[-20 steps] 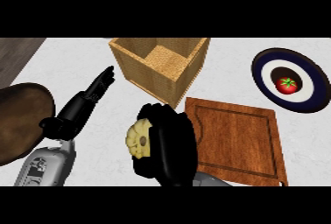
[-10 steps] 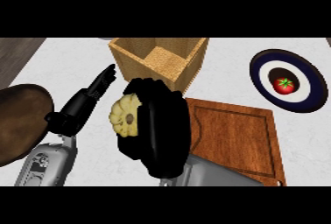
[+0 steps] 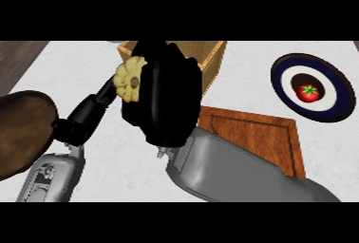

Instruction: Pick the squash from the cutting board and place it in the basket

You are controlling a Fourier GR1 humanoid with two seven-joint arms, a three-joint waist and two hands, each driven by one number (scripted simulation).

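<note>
Head view: right hand (image 3: 165, 102) grips scalloped squash (image 3: 130, 79).

A kitchen, by the look of it: a pale marbled counter (image 3: 273, 61) carries a wooden cutting board (image 3: 263, 135), a woven basket (image 3: 210, 57), and a tomato (image 3: 307, 92) on a dark-rimmed plate (image 3: 344, 102).
</note>
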